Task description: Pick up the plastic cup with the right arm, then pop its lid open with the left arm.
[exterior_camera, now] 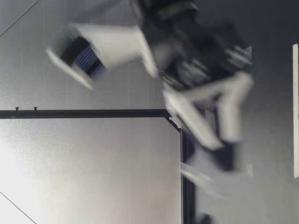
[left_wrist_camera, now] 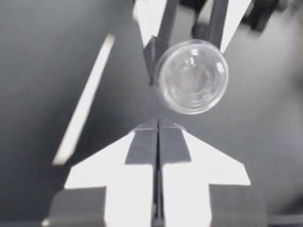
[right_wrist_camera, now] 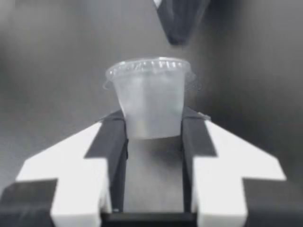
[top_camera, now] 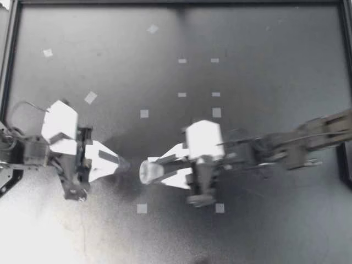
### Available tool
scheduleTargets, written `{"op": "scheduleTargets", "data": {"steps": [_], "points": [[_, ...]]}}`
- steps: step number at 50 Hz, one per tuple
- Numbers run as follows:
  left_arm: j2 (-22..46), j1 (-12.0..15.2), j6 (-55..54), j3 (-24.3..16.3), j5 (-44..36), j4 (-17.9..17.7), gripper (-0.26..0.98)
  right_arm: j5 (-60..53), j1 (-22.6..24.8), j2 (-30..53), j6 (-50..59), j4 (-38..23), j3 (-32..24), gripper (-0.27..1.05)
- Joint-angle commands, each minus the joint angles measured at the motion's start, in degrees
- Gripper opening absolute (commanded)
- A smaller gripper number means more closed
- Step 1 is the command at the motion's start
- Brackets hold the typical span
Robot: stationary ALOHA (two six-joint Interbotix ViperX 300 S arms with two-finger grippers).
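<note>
From above, my left hand (top_camera: 124,163) had its two pale fingers pressed together to a single point, holding nothing, and it aimed across the dark tabletop (top_camera: 264,55) at my right hand (top_camera: 158,169). My right hand pinched a small clear cup (top_camera: 147,171) between its fingers, and the cup lay on its side with its wide end toward my left hand, near it but not touching. Pale tape squares (top_camera: 144,114) lay scattered over the tabletop around both hands, and they were too small to show whether any carried writing. From table height the moving arm was smeared, but the table's frame was sharp. A blurred hand (exterior_camera: 223,143) with pale fingers spread in a narrow wedge hung above the tabletop, with a pale smear beyond its tips, and I could not tell what that smear was or which arm the hand belonged to. In the left wrist view, my left hand's fingers met along their whole length. Just ahead of their tips the cup (left_wrist_camera: 191,76) faced the camera as a clear round disc, gripped from both sides by the other arm's fingers (left_wrist_camera: 150,19). In the right wrist view, my right hand's dark pads (right_wrist_camera: 113,137) clamped the narrow lower part of the cup (right_wrist_camera: 150,101) from two sides. Its ridged rim pointed away from the hand, and no print could be made out on its cloudy wall. My left hand's dark tip hung just beyond the rim.
</note>
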Motion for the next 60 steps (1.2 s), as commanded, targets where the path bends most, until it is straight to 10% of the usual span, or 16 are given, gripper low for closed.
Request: {"op": "scheduleTargets", "data": {"steps": [1,21,44,60], "points": [[0.09,-0.26,-4.92,-0.79,-6.06,0.09,-0.11,-9.32,-0.44,-2.46,-0.18,-0.09,2.29,0.29],[10.72,-2.99,-39.11,-6.24,-28.12,2.9,-0.07,-23.38,-0.53,2.02,-8.09,-0.09,2.55,0.29],[9.49,-3.08,-39.99,-5.98,-22.76,0.26,0.6,-24.17,-0.18,0.79,-8.17,-2.11,3.08,0.29],[9.14,-2.99,-40.25,-7.03,-22.59,-0.26,0.64,-26.28,-0.26,2.46,-8.35,-2.2,2.2,0.29]]}}
